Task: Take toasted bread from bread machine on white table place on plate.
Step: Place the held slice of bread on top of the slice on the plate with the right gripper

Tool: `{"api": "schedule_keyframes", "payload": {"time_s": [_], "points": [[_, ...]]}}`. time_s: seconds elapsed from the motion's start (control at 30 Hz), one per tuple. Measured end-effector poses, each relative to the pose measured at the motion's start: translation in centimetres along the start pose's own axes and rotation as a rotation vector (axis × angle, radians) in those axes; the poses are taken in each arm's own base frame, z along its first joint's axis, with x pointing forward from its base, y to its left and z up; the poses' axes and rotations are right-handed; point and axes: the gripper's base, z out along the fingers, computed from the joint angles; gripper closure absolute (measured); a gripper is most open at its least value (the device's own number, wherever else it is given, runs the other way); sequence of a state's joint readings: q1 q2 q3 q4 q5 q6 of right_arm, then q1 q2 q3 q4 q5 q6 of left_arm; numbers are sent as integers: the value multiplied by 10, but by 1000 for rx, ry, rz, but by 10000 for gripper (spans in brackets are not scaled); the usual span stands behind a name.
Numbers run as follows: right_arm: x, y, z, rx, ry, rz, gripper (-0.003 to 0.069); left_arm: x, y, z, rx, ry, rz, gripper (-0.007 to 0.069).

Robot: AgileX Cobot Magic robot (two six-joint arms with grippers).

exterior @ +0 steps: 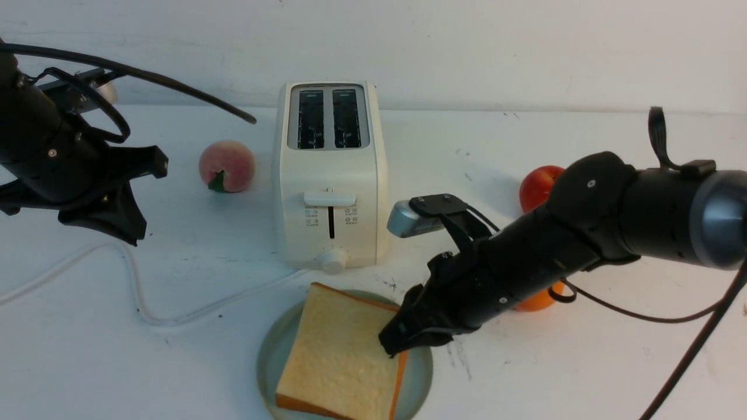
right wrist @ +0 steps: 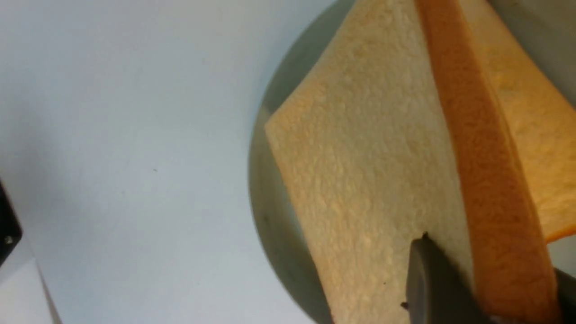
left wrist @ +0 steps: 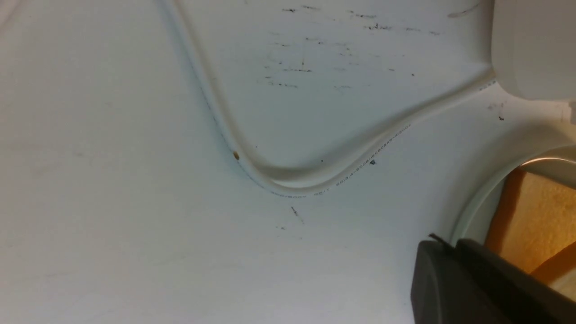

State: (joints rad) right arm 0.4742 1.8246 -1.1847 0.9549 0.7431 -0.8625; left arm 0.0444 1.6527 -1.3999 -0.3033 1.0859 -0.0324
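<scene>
Gripping the toasted bread (exterior: 344,356) by its crust, my right hand (exterior: 397,341) is low over the plate (exterior: 271,356). Its fingers pinch narrowly on the slice's orange-brown edge; the right wrist view shows one dark finger (right wrist: 432,279) pressed on the pale face and the crust running between the pair. The slice slants out from the hand across the plate, its far corner down near the rim. Just past the crust I can see a second slice (right wrist: 531,135) lying under the first on the same plate.

Beyond that hand and a little toward my left stands the bread machine (exterior: 330,175), both slots dark and bare of bread, lever and knob facing me. Its white cord (exterior: 146,315) loops over the table (exterior: 583,361) toward my left hand (exterior: 146,198). That hand hangs raised, well clear of the plate, fingers nearly closed with nothing between them. A peach (exterior: 226,165) sits between it and the bread machine.

Behind my right arm a red fruit (exterior: 540,184) rests on the table, and an orange one (exterior: 537,300) peeks out below the arm.
</scene>
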Motion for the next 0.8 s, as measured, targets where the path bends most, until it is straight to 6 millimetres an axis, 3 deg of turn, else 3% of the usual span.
{"api": "schedule_keyframes", "payload": {"time_s": [0.1,0.3,0.5,0.63,0.8], "points": [[-1,-1,0,12,-7,-3,474,0,0,0,0,0,0,596],[-3,-5,0,52,-36,-10,247,0,0,0,0,0,0,588],[-6,-9,0,91,-65,-13,85,0,0,0,0,0,0,587],[-7,-11,-1,116,-69,-34,52,0,0,0,0,0,0,587],[-23,-11,-9,180,-76,-155,57,0,0,0,0,0,0,587]]}}
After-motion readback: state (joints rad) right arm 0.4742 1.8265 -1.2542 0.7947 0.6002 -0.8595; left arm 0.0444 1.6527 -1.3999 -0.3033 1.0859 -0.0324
